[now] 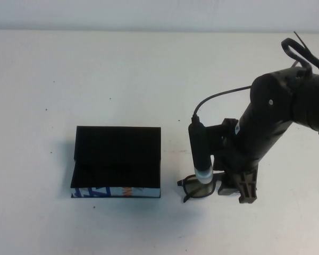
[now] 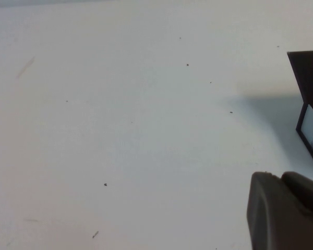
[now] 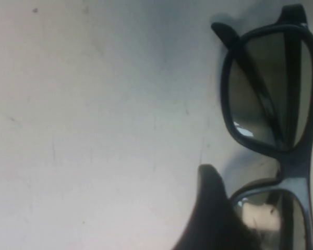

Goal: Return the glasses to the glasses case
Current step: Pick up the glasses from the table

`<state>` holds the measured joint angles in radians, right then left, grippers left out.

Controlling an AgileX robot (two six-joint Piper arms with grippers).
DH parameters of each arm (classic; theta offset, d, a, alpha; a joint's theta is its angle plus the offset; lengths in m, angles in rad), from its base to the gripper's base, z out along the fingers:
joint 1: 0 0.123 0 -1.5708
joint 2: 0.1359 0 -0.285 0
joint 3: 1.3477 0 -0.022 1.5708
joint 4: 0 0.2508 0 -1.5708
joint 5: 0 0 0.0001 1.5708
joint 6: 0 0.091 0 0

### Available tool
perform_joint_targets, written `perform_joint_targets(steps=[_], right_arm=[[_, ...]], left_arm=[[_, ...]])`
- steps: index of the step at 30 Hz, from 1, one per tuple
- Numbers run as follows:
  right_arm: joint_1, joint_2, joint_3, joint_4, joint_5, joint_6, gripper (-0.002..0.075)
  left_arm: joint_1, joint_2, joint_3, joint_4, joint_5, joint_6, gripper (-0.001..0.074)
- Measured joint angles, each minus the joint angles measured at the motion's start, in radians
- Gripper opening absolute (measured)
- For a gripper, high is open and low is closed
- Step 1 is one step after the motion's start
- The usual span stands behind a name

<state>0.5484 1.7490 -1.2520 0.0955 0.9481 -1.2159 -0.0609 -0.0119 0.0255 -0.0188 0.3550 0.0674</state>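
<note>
White table (image 1: pixel 122 74) holds glasses (image 1: pixel 198 187) lying left-right beside the open glasses case (image 1: pixel 117 162), under the right gripper (image 1: pixel 236 186), jaws' state unclear.

Just a plain white worktop (image 1: pixel 122 79), matte, a bit scuffed, dotted with tiny dark specks here and there. Strip of pale grey wall (image 1: pixel 149 13) running along the far edge at 12 o'clock. Soft, even lighting, only faint blurry shadows.

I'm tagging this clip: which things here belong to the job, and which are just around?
Job:
glasses, on the table
glasses case, lid open
right gripper, down at the glasses

Just around:
left gripper, parked left of the case
white table
</note>
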Motion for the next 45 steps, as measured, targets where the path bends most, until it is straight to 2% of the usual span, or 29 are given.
perform_joint_targets(steps=[14,45], right_arm=[[-0.026,0.084,-0.045,-0.023,-0.006,-0.077,0.0382],[-0.026,0.181,-0.097,-0.029,-0.001,-0.092,0.0379]], left_arm=[[0.000,0.000,0.000,0.000,0.002,0.000,0.0000],[0.000,0.000,0.000,0.000,0.002,0.000,0.0000]])
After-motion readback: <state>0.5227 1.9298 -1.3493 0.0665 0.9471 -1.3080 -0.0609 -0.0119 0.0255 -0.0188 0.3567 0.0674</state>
